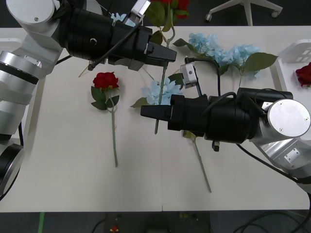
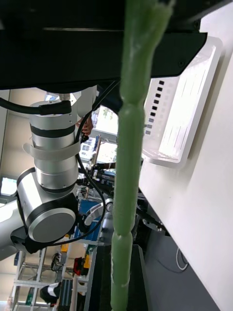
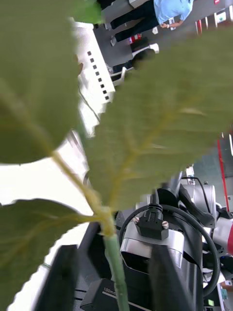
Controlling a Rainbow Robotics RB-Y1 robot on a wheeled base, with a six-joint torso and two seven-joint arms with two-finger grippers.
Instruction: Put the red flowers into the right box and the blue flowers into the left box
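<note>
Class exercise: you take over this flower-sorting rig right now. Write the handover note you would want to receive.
Left gripper: at the stem of a red rose, just under its leaves.
Right gripper: at the same stem, lower down. Only the right one grips.
Done: one rose lies in the right box.
Left: the rose on the table, the one at the grippers, and the blue flowers, which go to the left box.
</note>
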